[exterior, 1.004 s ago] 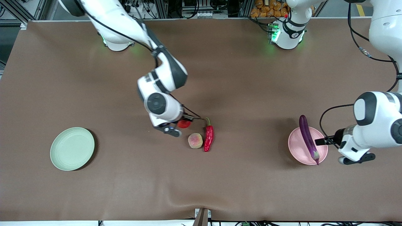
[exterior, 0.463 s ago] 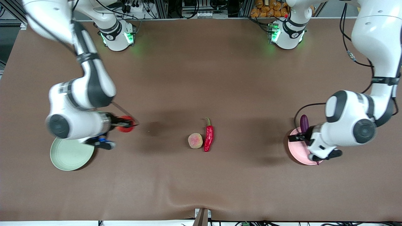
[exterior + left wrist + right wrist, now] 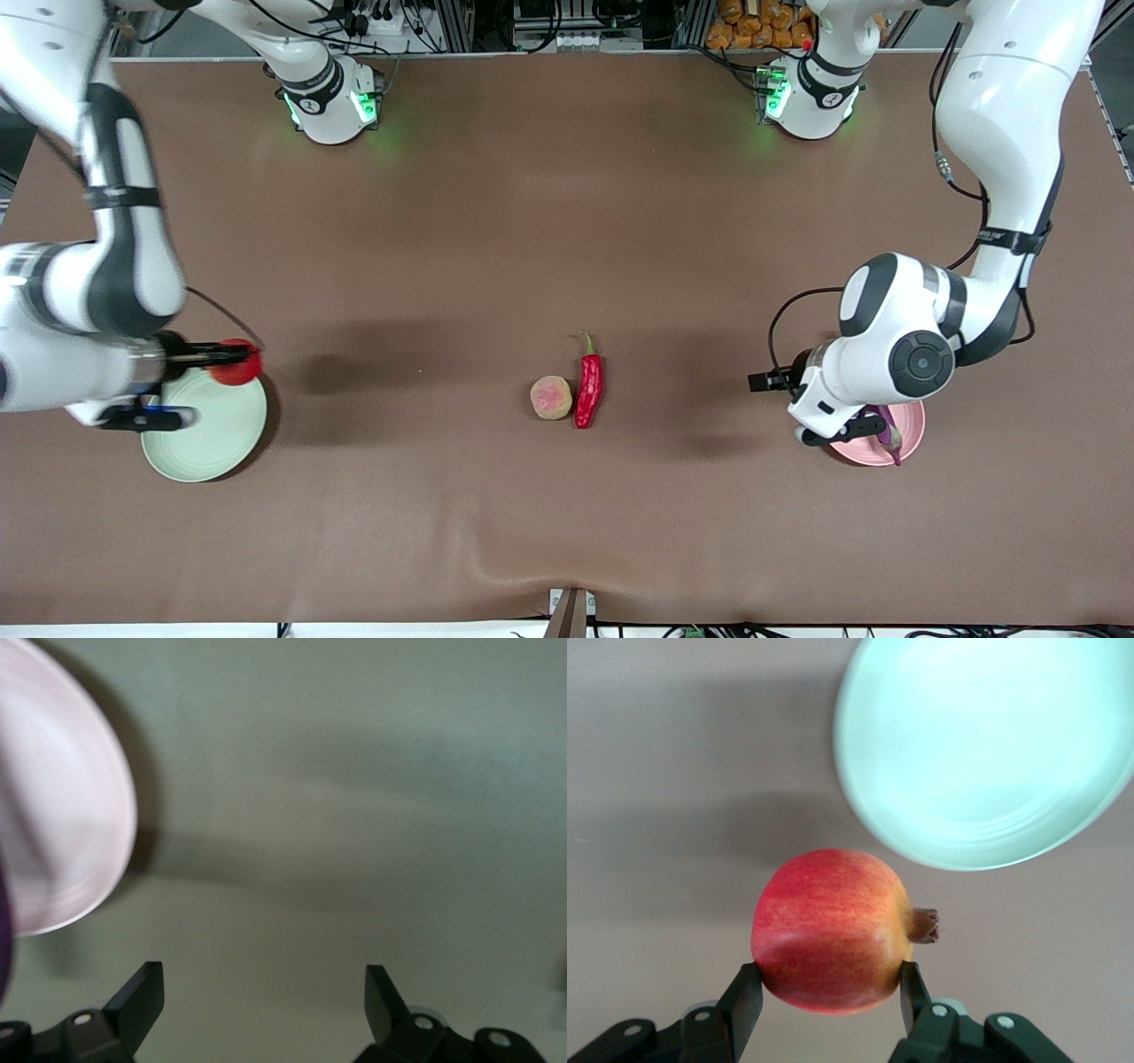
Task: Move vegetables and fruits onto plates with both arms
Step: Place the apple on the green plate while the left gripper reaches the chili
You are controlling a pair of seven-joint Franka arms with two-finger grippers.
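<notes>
My right gripper [image 3: 229,358] is shut on the round red fruit [image 3: 236,363] and holds it in the air over the rim of the pale green plate [image 3: 199,434]. The right wrist view shows the fruit [image 3: 833,926] clamped between both fingers, with the green plate [image 3: 992,744] below. My left gripper [image 3: 767,381] is open and holds nothing [image 3: 264,992]. It hangs over bare table beside the pink plate [image 3: 908,434], whose rim shows in the left wrist view [image 3: 62,815]. The purple eggplant [image 3: 889,431] lies on that plate, mostly hidden by the left arm. The peach-like fruit [image 3: 551,396] and red chili [image 3: 588,385] lie mid-table, side by side.
Brown cloth covers the table [image 3: 567,221]. Both arm bases [image 3: 328,97] [image 3: 811,93] stand with green lights along the table's edge farthest from the front camera. The left arm's wrist [image 3: 921,354] hangs over the pink plate.
The right arm has swung from beside the peach and chili to the green plate, carrying the red fruit. The left gripper has moved across the pink plate toward mid-table, the eggplant staying on the plate.
</notes>
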